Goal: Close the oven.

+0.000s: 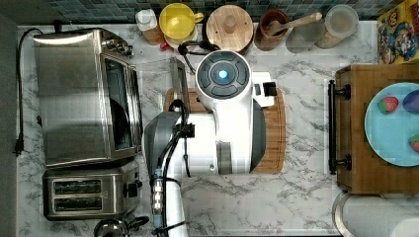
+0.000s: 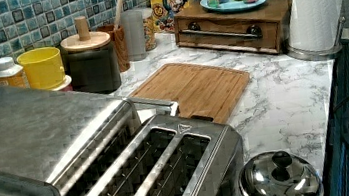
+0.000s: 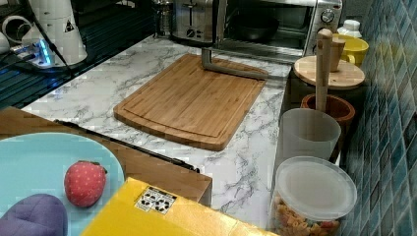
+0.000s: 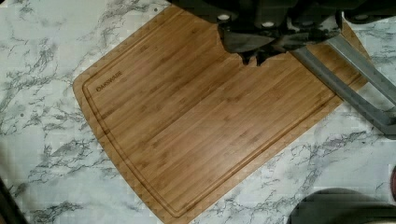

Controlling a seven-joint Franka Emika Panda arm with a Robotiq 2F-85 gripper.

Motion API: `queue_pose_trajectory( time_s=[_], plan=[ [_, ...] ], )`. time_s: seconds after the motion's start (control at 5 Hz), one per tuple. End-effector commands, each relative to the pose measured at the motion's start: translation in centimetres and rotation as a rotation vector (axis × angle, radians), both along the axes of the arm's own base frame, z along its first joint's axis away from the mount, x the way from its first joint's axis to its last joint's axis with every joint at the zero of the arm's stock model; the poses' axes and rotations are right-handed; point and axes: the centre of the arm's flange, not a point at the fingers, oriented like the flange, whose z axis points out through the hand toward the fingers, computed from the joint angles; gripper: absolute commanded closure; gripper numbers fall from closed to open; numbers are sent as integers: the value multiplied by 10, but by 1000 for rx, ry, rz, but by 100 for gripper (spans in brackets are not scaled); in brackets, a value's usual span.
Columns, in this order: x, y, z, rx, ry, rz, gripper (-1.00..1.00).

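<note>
At the top view's left, the oven (image 1: 84, 96) is seen on the marble desk (image 1: 296, 197), its glass door (image 1: 158, 74) let down flat with the bar handle (image 1: 179, 79) over the cutting board (image 1: 276, 128). The gripper (image 4: 254, 58) is held above that board, near the handle; its jaws appear nearly shut, holding nothing. The approach is judged underway; next, the handle must be reached from beneath and the door swung up.

Top view overhead; left, right views low, opposite, sharing cutting board (image 2: 196, 87).
</note>
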Motion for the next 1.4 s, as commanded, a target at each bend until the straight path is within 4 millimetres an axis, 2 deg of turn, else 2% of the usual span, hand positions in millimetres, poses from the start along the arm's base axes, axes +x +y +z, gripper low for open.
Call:
queue_pose_trajectory(
  time_s=[0.2,0.4,0.6,1.0,1.2,1.4],
  plan=[
    [-18,-29,-16,145,-183,308,100],
    [-3,-64,-33,341,-143,473,100],
    [8,-78,-51,477,-160,652,100],
    [-2,-78,-64,513,-396,631,100],
    [5,-66,-95,529,-409,645,100],
    [7,-40,-128,540,-393,706,100]
  ],
)
